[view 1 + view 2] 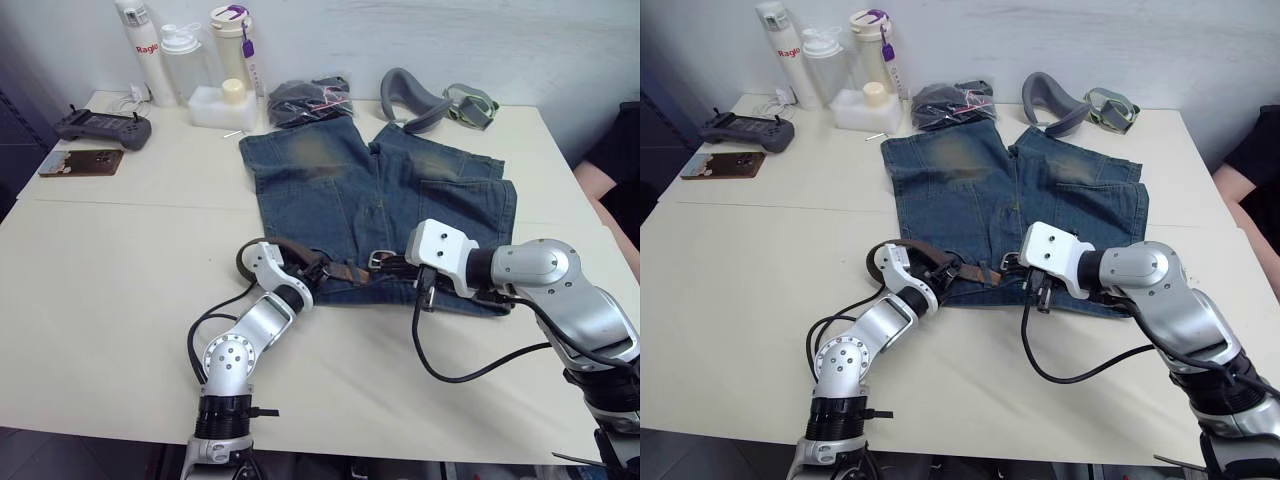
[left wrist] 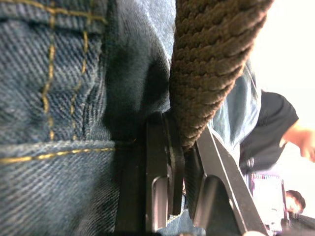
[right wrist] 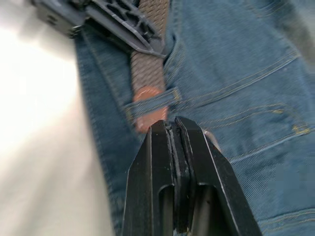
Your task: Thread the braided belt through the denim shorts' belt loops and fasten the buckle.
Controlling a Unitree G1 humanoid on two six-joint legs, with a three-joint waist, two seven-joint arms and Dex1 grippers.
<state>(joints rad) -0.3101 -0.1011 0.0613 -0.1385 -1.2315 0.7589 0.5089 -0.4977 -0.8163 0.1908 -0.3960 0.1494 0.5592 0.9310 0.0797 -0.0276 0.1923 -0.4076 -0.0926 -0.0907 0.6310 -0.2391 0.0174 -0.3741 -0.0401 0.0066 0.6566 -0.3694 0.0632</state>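
The denim shorts (image 1: pixel 340 190) lie flat on the white table, waistband toward me. The braided belt (image 1: pixel 345 270) runs along the waistband and curls into a loop at its left end. Its silver buckle (image 1: pixel 378 259) rests near the waistband's middle. My left gripper (image 1: pixel 308 268) is at the left part of the waistband, shut on the braided belt (image 2: pixel 211 64). My right gripper (image 3: pixel 173 129) is shut with nothing seen between its fingers. It sits just short of the belt's tan tip (image 3: pixel 147 118), which lies under a belt loop (image 3: pixel 152 104).
Bottles (image 1: pixel 140 40) and a white container (image 1: pixel 222 105) stand at the back left. A dark bundle in a clear bag (image 1: pixel 308 98), a grey curved cushion (image 1: pixel 412 95) and goggles (image 1: pixel 470 103) lie behind the shorts. A controller (image 1: pixel 103 127) lies far left, and a person's arm (image 1: pixel 605 190) shows at the right edge.
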